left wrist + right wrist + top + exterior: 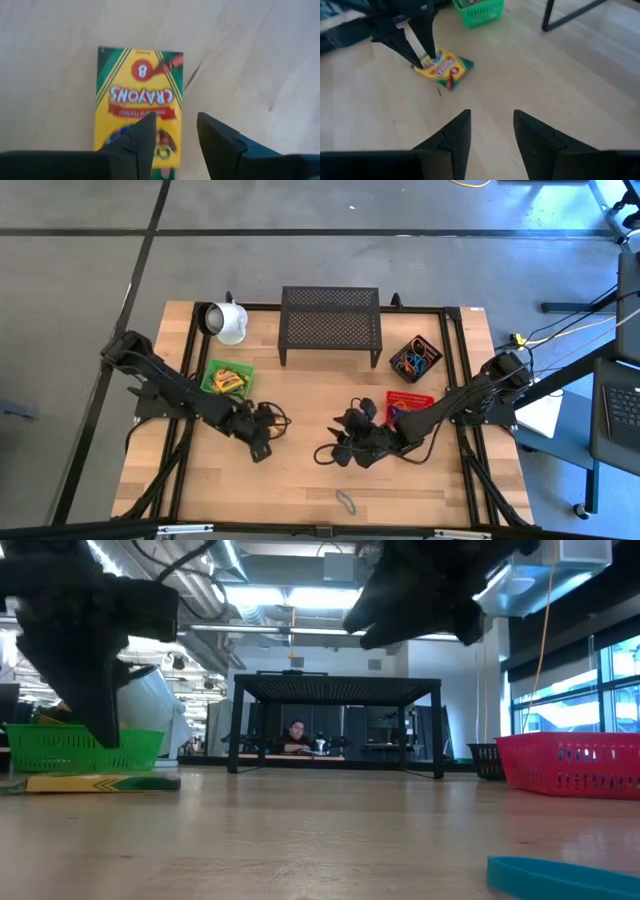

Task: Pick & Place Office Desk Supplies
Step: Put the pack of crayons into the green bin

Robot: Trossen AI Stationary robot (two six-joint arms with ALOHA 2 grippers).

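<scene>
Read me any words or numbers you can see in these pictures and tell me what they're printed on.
"CRAYONS": on the crayon box lying on the table, seen upside down in the left wrist view.
"8": on the same box, above the name as shown.
The smaller print on the red banner is too blurred to read.
Nothing else carries legible text.

- The right tool (491, 131) hangs over the bare counter (535, 65), fingers parted.
- Farther off, the left tool (422, 59) hovers just above a crayon box (445, 66).
- A green basket (479, 11) stands beyond.
</scene>
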